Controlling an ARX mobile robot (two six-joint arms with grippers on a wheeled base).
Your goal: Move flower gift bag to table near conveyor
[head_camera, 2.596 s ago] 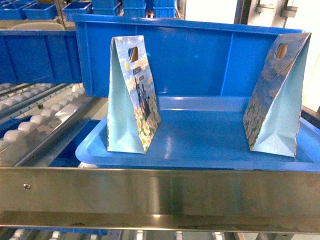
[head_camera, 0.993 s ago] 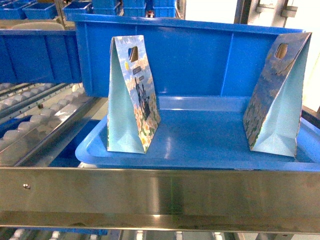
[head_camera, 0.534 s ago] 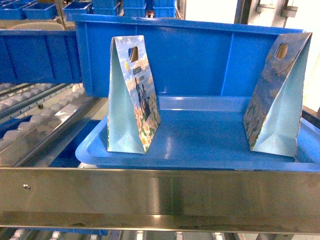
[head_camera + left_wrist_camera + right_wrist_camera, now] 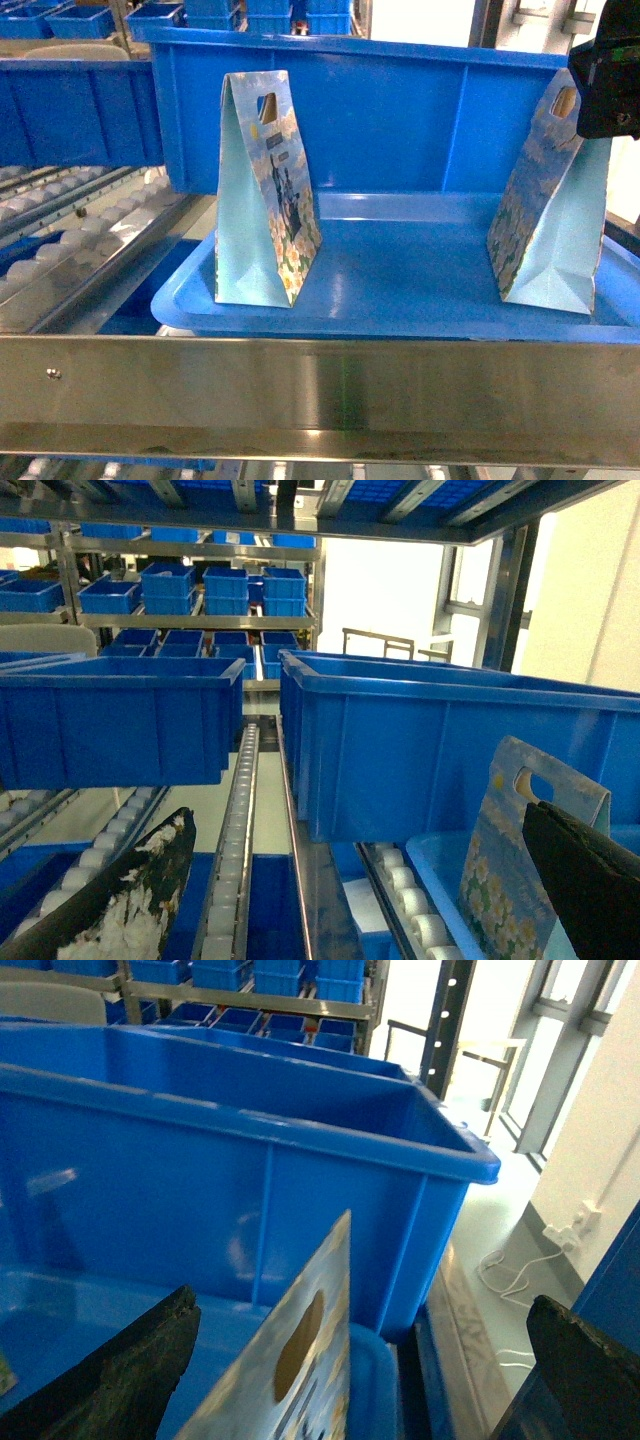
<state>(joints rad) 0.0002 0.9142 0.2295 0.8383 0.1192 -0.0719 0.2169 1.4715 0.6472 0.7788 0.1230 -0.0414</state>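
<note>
Right claw (image 4: 606,85), newly arrived in the head view, hangs wide open and empty over the handle of the right floral paper gift bag (image 4: 548,205), standing in the shallow blue plastic tray (image 4: 400,290); grasp imminent.

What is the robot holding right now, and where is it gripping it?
Nothing yet. The right hand is open, its fingers spread on either side of the right gift bag's handle top. The left hand is open too, holding nothing.

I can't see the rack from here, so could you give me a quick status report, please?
Right gripper open, straddling the right flower bag's handle top. Left gripper open, short of the left flower bag. Both bags upright in the blue tray. Nothing blocking.
</note>
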